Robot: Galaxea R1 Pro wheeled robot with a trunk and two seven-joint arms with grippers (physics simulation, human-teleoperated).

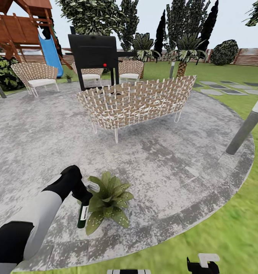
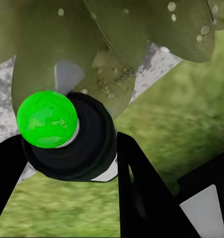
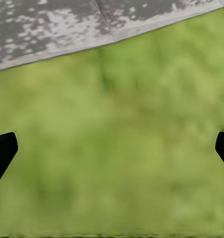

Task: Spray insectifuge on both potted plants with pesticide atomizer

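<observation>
— While my left gripper (image 1: 82, 196) pinches the pesticide atomizer (image 1: 82, 215), where's it hanging?
— Just beside the potted plant (image 1: 109, 201) on the patio (image 1: 163, 160); my right gripper's (image 3: 112, 148) fingers stand spread above grass (image 3: 112, 163)

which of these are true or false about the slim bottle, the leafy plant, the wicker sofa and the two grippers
1. The left gripper holds the slim dark green atomizer bottle with a white label. True.
2. That bottle hangs beside the speckled green rosette plant. True.
3. The plant stands on the lawn. False: it stands on the grey mottled paved patio.
4. The right gripper is shut on a bottle. False: its fingers are wide apart over grass, holding nothing.
5. The woven wicker sofa lies tipped over. False: it stands upright.
</observation>
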